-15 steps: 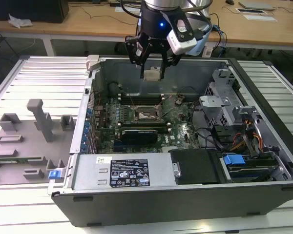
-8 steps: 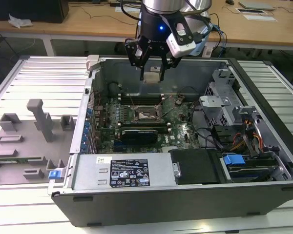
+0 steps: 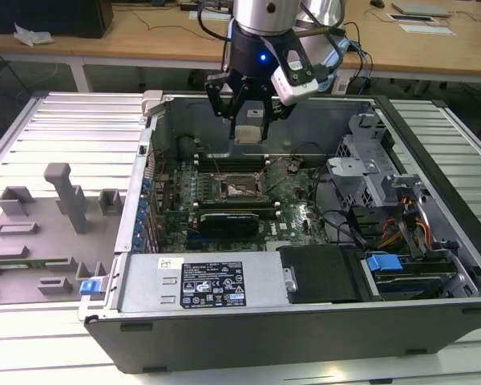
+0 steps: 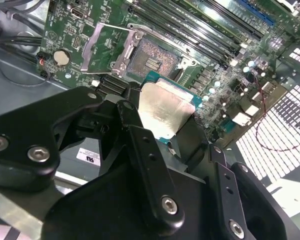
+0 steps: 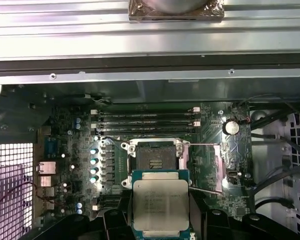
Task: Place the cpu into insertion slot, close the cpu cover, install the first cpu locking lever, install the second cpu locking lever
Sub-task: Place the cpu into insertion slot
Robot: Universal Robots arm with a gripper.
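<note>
My black gripper (image 3: pixel 248 120) hangs over the open computer case, shut on the cpu (image 3: pixel 248 131), a small square chip with a pale metal top. In both wrist views the cpu (image 4: pixel 165 112) (image 5: pixel 161 202) sits between the black fingers (image 4: pixel 140 145), above the green board and just short of the insertion slot (image 4: pixel 152 57) (image 5: pixel 152 160). The insertion slot (image 3: pixel 242 188) lies bare, its dark centre showing. The cpu cover (image 4: pixel 102 47) (image 5: pixel 215 167) is flipped open beside the slot. Two thin locking levers (image 5: pixel 206 145) stand loose by the cover.
Long black memory sticks (image 5: pixel 145 120) run beside the slot. The case's metal walls (image 3: pixel 156 136) surround the board, with a drive cage (image 3: pixel 369 172) and cables on the exterior view's right. A grey fixture (image 3: pixel 60 216) lies outside on the exterior view's left.
</note>
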